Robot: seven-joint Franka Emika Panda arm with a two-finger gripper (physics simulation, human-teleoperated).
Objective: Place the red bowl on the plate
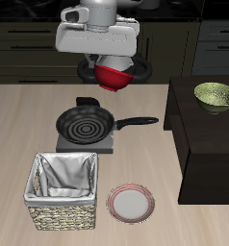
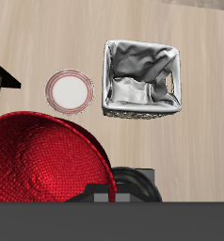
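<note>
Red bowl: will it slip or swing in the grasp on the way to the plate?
The red bowl looks glossy and rigid, so it probably won't flex but could slip. It hangs tilted, apparently held by the rim, so it may pivot. The plate is only slightly wider; lower gently.

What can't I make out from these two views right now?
- Claw fingers: exterior view, masked by the wrist housing and the red bowl; only the tips show in the wrist view.
- Red bowl: wrist view, cut off by the frame edge.
- Frying pan: wrist view, mostly behind the bowl.
</note>
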